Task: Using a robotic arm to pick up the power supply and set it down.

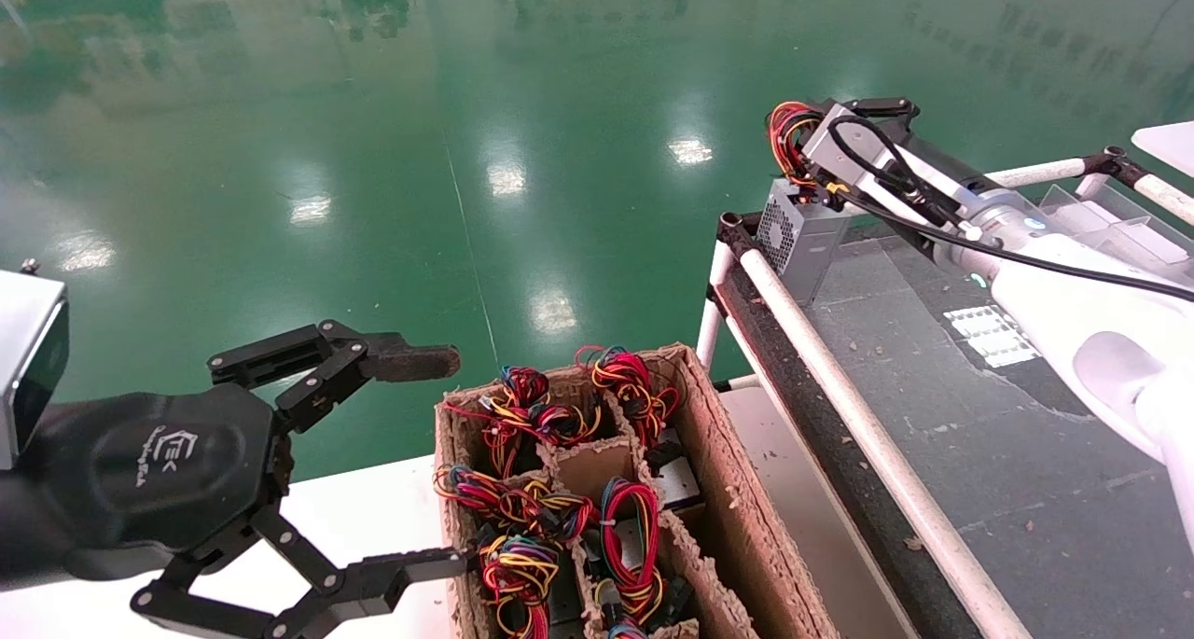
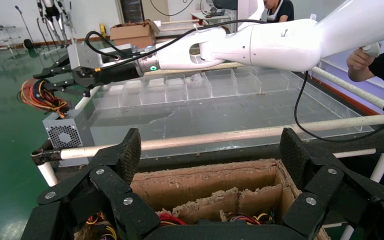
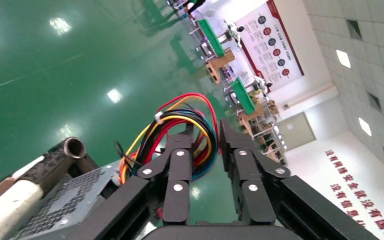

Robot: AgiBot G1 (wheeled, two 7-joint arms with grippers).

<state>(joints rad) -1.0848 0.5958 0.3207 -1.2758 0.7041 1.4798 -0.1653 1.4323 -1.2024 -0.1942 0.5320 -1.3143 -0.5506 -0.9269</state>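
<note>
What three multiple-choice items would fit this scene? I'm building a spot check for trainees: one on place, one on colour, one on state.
1. Where is the power supply?
A. in a cardboard box
B. at the dark table's far corner
C. on a shelf

2. What colour is the floor?
A. green
B. red
C. white

3. How are the left gripper's fingers?
A. open
B. shut on wires
C. shut on a box

Answers:
1. B, it is by the white rail, under the right gripper.
2. A, glossy green all round.
3. A, spread wide with nothing between.
</note>
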